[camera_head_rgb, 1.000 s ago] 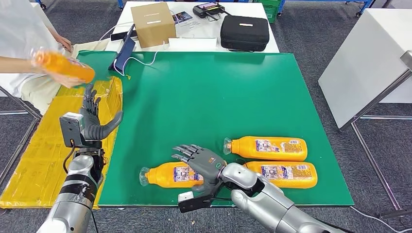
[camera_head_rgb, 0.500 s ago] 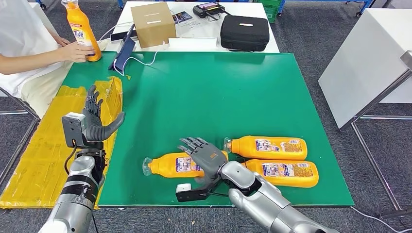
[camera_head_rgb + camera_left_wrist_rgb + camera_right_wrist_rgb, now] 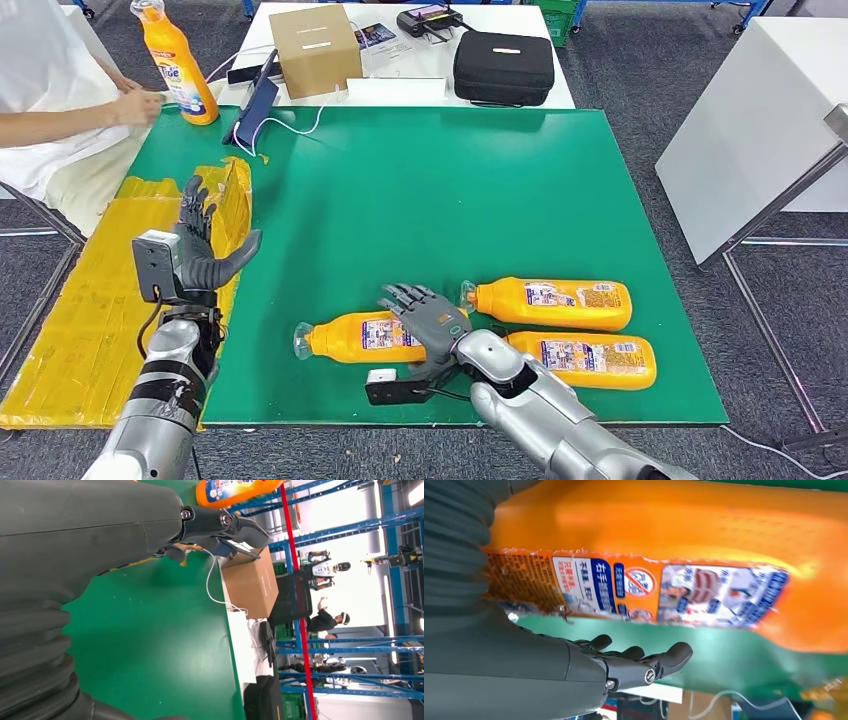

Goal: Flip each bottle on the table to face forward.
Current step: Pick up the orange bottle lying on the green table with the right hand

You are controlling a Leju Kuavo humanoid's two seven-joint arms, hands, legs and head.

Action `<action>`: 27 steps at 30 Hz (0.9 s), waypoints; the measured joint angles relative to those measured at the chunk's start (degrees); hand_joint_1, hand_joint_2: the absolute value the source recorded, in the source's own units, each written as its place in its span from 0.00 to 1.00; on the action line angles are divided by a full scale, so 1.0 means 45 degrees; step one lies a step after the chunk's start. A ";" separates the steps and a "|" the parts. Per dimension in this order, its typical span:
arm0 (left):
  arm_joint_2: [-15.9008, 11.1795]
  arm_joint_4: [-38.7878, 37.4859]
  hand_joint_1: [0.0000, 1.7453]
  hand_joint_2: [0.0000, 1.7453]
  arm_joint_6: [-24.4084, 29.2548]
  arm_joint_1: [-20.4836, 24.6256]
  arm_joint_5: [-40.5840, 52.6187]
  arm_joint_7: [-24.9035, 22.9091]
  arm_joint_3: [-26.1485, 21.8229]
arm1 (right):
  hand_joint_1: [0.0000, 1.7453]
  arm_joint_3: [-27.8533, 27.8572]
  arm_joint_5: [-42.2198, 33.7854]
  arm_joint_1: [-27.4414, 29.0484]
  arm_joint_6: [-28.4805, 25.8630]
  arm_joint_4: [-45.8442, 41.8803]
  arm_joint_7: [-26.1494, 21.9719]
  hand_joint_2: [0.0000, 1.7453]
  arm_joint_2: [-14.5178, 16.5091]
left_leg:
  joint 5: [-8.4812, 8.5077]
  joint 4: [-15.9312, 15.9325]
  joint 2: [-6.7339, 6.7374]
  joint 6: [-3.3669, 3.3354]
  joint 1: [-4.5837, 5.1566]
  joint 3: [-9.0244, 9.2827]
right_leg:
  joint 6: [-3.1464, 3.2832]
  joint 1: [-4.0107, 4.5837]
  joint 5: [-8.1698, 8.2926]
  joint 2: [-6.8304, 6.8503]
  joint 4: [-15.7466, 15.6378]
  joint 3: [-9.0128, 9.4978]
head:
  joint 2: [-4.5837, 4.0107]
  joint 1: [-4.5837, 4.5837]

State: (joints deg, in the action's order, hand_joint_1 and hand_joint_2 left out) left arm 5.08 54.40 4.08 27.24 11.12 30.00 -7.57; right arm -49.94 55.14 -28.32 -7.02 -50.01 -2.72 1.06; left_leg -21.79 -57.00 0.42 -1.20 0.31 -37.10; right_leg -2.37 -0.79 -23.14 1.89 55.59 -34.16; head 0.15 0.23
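While the right hand hovered spread over the lying bottle at the near edge, left hand spread idle, flipping it to face forward called for a full, centred grasp

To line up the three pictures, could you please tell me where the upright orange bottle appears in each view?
Head view: upright bottle at the mat's far left corner, beside a person's hand.
Left wrist view: its body at the picture's edge, beyond the left hand's fingers.
Right wrist view: a bit of it at the bottom edge, towards the right corner.
Shared landmark: the cardboard box.
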 joint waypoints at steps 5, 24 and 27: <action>0.0062 -0.0084 0.00 1.00 -0.0004 0.0091 -0.0079 -0.0016 0.0171 | 0.40 0.0080 0.0147 -0.0503 0.0142 0.1171 0.0178 1.00 0.0343 | 0.0000 0.0000 0.0008 0.0000 0.0000 0.0018 | 0.0000 0.0000 0.0000 -0.0003 -0.0001 0.0011 | 0.0000 -0.0001; 0.0183 -0.0675 0.00 1.00 -0.0067 0.0498 -0.0407 0.0089 0.0495 | 1.00 0.0395 -0.1201 -0.1360 0.0633 0.3055 -0.1007 1.00 0.0941 | 0.0030 0.0000 0.0016 0.0004 0.0000 0.0078 | 0.0003 -0.0001 0.0014 -0.0003 -0.0004 0.0066 | 0.0000 0.0000; 0.0183 -0.0693 0.00 1.00 -0.0015 0.0496 -0.0474 0.0113 0.0504 | 1.00 0.0832 -0.2083 -0.1168 0.0000 0.2878 -0.1381 1.00 0.0997 | 0.0029 0.0001 0.0016 0.0005 -0.0001 0.0074 | 0.0003 -0.0001 0.0014 -0.0003 -0.0003 0.0067 | 0.0000 0.0003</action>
State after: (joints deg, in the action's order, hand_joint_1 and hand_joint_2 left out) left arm 5.90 51.28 4.02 29.48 8.99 30.51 -5.30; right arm -46.19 45.76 -33.58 -7.02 -37.06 -8.93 5.55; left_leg -21.65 -56.99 0.49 -1.18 0.31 -36.77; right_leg -2.36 -0.79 -23.07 1.88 55.58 -33.86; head 0.15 0.25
